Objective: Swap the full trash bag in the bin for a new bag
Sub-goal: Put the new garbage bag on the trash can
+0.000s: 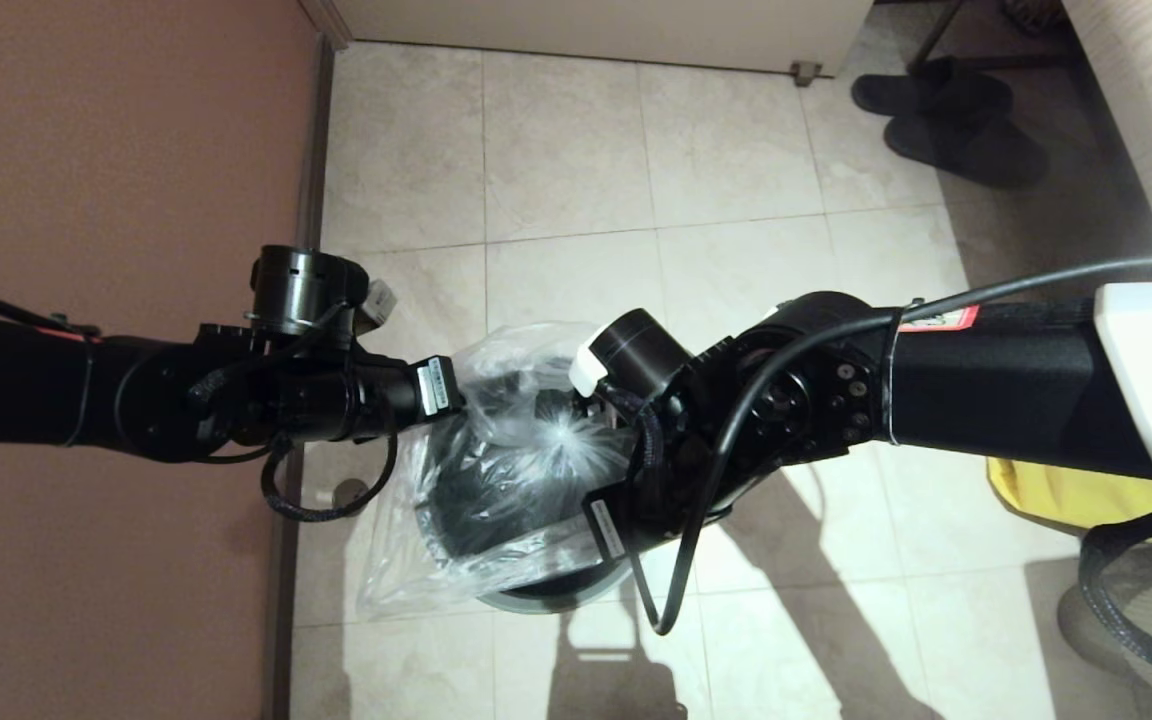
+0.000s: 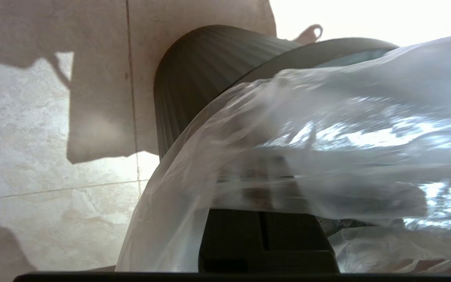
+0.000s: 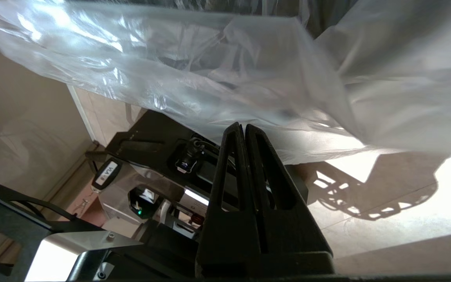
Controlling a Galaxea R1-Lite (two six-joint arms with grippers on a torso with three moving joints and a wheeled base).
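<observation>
The bin [image 1: 546, 598] stands on the tiled floor between my two arms, its black inside showing through the plastic. The new bag [image 1: 516, 440] is clear and crinkly. It lies spread over the bin's mouth and hangs down its left side. My left gripper [image 1: 466, 398] is at the bin's far left edge, shut on the new bag [image 2: 327, 129], which drapes over the fingertips; the bin's ribbed wall [image 2: 194, 78] lies just beyond. At the near rim, my right gripper [image 1: 604, 545] is shut, its tips [image 3: 243, 127] pinching the hem of the new bag [image 3: 249, 70].
A brown wall [image 1: 106, 150] runs close along the left of the bin. A yellow sack [image 1: 1066, 495] lies on the floor under my right arm. Black slippers [image 1: 946, 120] sit at the far right, and a white cabinet [image 1: 596, 25] stands at the back.
</observation>
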